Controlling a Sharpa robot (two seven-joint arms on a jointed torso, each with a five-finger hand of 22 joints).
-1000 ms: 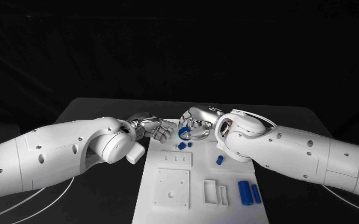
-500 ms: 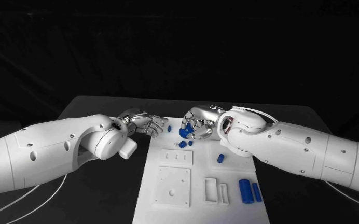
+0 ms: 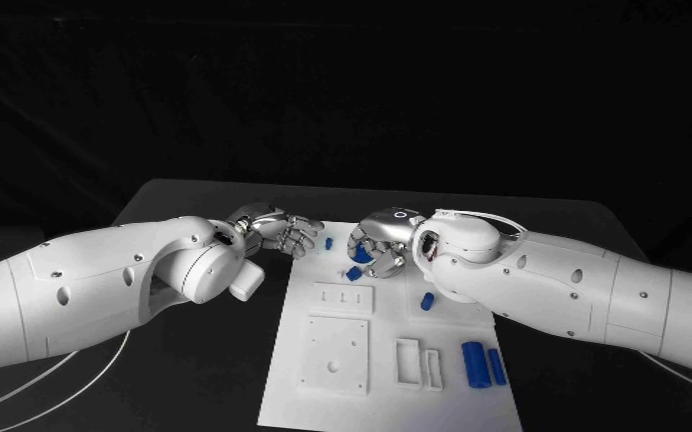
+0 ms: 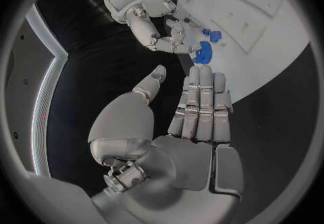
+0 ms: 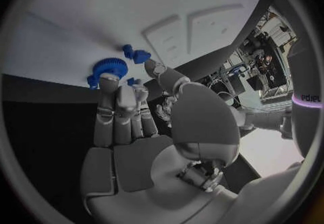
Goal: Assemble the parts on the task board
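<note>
left hand (image 3: 283,234) pulled back, fingers curled

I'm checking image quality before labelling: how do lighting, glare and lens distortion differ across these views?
Head view: dark surround, task board evenly lit, straight edges, left hand and right hand sharp. Left wrist view: fisheye bends the board edge; a bright strip glares at the rim. Right wrist view: same bending; blue gear at the fingertips is sharp; the rim is dark.

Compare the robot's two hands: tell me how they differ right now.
The right hand holds a blue gear at its fingers; the left hand holds nothing. The right hand is over the white board; the left is beside its edge, over the black table. Both are silver.
</note>
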